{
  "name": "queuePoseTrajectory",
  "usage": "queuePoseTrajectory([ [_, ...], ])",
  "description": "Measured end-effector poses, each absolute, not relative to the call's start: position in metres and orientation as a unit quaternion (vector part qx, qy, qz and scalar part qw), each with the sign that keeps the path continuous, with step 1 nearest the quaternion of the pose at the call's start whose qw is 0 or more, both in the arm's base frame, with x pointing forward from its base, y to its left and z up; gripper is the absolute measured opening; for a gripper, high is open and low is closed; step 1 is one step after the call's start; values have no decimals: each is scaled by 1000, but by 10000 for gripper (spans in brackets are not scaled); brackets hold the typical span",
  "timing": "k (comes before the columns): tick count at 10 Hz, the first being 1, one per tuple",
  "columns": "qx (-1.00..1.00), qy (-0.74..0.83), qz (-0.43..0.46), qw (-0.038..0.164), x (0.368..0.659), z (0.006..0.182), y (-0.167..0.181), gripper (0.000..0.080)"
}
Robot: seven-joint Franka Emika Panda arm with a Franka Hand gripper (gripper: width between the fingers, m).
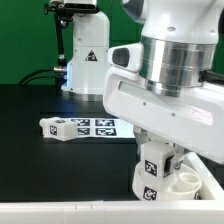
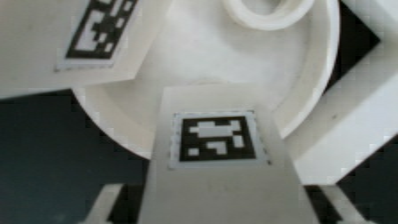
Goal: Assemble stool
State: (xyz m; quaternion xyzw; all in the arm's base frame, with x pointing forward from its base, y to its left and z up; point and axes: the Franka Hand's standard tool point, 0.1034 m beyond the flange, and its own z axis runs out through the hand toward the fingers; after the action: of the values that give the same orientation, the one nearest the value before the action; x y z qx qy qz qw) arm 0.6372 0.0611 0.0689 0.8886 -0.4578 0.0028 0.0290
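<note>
My gripper [image 1: 158, 158] [image 2: 217, 205] is shut on a chunky white stool leg [image 1: 152, 168] [image 2: 217, 150], its fingers [image 2: 111, 205] pressing the leg's two sides. The leg carries black-and-white tags and hangs upright over the round white seat [image 1: 190, 186] [image 2: 125, 100] at the exterior view's lower right. I cannot tell whether the leg's tip touches the seat. A round socket [image 2: 276, 10] shows in the seat just past the leg. A second tagged white part [image 2: 103, 35] stands on the seat in the wrist view. Another leg [image 1: 55, 128] lies loose on the black table at the exterior view's left.
The marker board [image 1: 98, 127] lies flat beside the loose leg. A white robot base [image 1: 85, 55] stands at the back. A long white bar [image 1: 60, 211] runs along the front edge. My arm's large body [image 1: 170, 60] hides much of the exterior view's right.
</note>
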Motion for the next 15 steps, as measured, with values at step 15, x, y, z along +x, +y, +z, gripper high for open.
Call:
queuePoseTrajectory([
  [15,826,-564,11,0,632,118,34,648],
])
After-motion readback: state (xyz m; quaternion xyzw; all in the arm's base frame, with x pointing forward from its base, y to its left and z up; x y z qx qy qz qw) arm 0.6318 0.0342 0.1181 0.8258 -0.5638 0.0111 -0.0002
